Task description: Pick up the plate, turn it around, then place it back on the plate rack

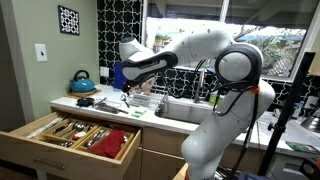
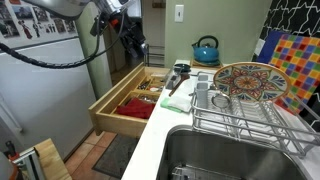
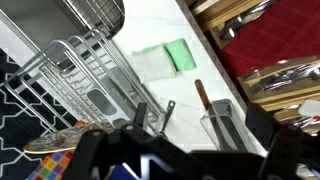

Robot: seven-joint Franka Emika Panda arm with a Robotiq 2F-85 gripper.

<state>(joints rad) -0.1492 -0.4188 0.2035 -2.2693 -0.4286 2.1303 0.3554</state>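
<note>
The gripper (image 1: 122,84) hangs above the white counter (image 1: 100,104), between the teal kettle (image 1: 83,81) and the sink (image 2: 205,150), and it holds nothing. In the wrist view its dark fingers (image 3: 92,148) stand far from each other at the lower edge, so the jaws look wide, though this part is blurred. The plate (image 2: 248,80) is standing on its edge in the plate rack (image 2: 250,122), with its patterned face and orange-brown rim turned to the camera. It is well apart from the gripper. Just beside the rack a green cloth (image 3: 166,57) lies flat on the counter, and near it lies a long utensil (image 3: 204,100). The wooden drawer (image 2: 128,100) below the counter is pulled out, with cutlery inside. A framed black-and-white picture (image 1: 68,19) hangs on the wall; whether it has letters is too small to tell.
</note>
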